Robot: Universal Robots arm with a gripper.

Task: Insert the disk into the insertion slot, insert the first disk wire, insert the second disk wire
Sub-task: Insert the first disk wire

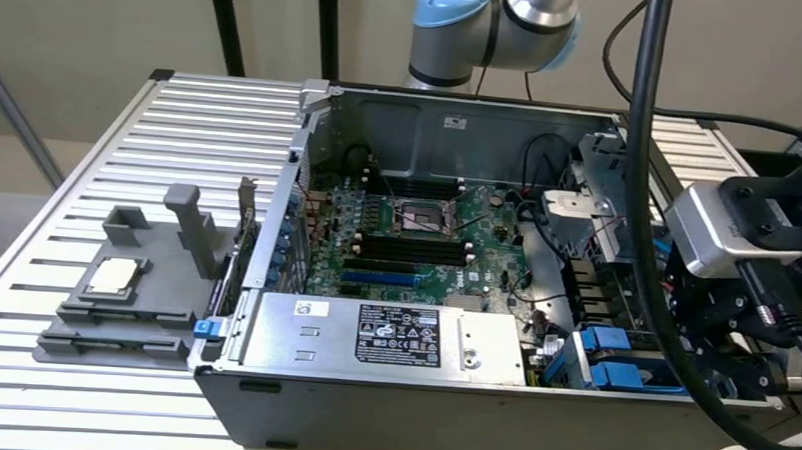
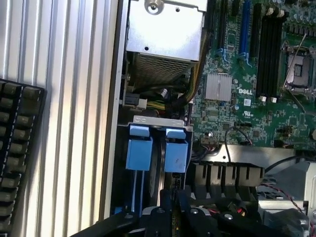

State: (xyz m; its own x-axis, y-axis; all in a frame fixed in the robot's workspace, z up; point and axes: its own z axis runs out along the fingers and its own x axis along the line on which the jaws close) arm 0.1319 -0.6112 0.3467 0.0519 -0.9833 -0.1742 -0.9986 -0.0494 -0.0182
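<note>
Two bright blue carrier frames stand side by side in the insertion slot bay [image 2: 158, 121] at the near right corner of the dark grey case [image 1: 368, 409]. The disk [image 2: 176, 150] in its blue carrier sits in the bay directly in front of my gripper [image 2: 173, 198]. The second blue carrier [image 2: 139, 153] is beside it. In the exterior view the blue carriers [image 1: 603, 357] lie just left of my wrist and its camera [image 1: 721, 231]. A thin black wire [image 2: 226, 143] loops near the bay. I cannot tell which wires are the disk wires.
A silver power-supply box [image 1: 384, 334] fills the case's front, with the green motherboard [image 1: 415, 235] behind it. A cable bundle [image 2: 165, 96] runs between the box and the bay. A grey fixture [image 1: 118, 295] stands on the ribbed table [image 1: 48, 403] at the exterior view's left.
</note>
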